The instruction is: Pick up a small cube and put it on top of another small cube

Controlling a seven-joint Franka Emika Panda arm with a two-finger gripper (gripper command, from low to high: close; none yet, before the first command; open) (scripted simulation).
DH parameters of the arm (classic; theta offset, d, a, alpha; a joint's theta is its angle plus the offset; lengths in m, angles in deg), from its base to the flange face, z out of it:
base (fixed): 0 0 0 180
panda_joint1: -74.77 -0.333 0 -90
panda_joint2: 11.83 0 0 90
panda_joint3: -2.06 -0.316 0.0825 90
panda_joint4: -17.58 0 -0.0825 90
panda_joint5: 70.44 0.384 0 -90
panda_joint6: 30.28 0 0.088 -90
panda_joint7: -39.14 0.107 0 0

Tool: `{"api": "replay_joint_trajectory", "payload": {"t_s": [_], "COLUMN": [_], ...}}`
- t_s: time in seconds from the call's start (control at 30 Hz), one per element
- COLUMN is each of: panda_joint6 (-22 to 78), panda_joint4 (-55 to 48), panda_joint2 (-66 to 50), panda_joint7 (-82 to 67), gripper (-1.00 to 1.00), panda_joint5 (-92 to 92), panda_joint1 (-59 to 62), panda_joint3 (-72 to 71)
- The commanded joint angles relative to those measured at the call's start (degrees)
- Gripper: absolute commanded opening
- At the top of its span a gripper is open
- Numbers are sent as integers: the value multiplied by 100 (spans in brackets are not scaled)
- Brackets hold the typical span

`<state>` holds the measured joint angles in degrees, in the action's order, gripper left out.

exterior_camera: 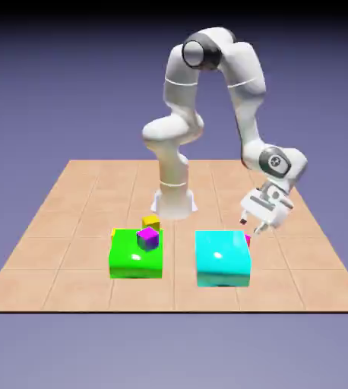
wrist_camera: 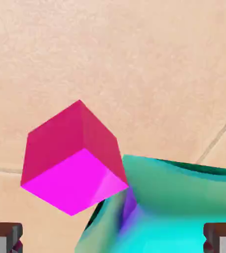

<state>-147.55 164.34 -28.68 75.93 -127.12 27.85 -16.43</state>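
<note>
Cyan block [exterior_camera: 223, 258] on the surface [exterior_camera: 82, 277]; green block [exterior_camera: 136, 258] to its left in the exterior view; purple cube [exterior_camera: 148, 239] over the green one's right part.

Two big blocks: one green [exterior_camera: 136, 258], one cyan [exterior_camera: 223, 262]. Three small cubes: one magenta [wrist_camera: 78, 158], one purple [exterior_camera: 148, 239], one yellow [exterior_camera: 151, 222]. One mostly hidden yellow thing [exterior_camera: 114, 234], far left.

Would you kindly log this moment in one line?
gripper: open, empty | magenta-pink cube: on tiled table, ungrasped | glossy cyan block: beside cube
</note>
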Motion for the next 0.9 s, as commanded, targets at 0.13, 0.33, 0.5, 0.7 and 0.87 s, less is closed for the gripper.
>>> {"api": "replay_joint_trajectory", "payload": {"t_s": [0.13, 0.33, 0.5, 0.7, 0.87], "panda_joint6": [805, 530, 733, 1183, 1466], "panda_joint4": [224, 53, 179, 151, 10], "panda_joint2": [-396, -1177, -601, -21, 209], "panda_joint7": [-85, 428, 50, -353, -246], "gripper": [0, 0, -100, -100, -100], "panda_joint5": [-1194, -2206, -1460, 35, 1281], "panda_joint1": [-465, -245, -407, -83, 636], "panda_joint3": [-252, 321, -102, -136, 101]}}
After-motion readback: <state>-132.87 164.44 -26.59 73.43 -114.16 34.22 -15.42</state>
